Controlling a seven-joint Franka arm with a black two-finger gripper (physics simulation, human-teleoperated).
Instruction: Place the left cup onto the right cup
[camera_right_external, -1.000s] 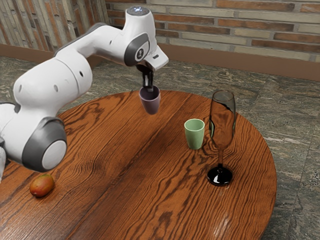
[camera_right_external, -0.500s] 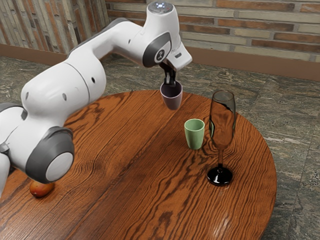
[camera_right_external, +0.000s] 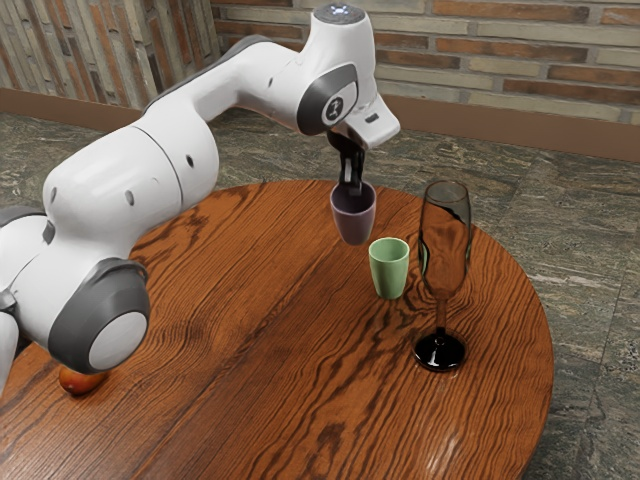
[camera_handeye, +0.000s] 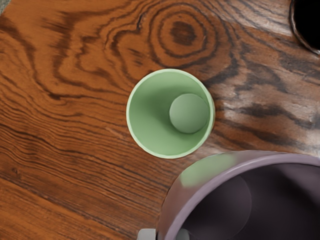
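The claw (camera_right_external: 349, 185) is clamped on the rim of the purple cup (camera_right_external: 353, 214), holding it upright in the air above the desk (camera_right_external: 250, 380). The green cup (camera_right_external: 388, 266) stands upright on the desk. The purple cup hangs higher than the green cup, just beside it on the exterior view's left, not touching. A wine glass (camera_right_external: 444, 270) stands near the green cup on the opposite side.

Glossy grained wood table (camera_right_external: 300, 380), matt cups (camera_handeye: 150, 120), shiny glass (camera_right_external: 445, 240)
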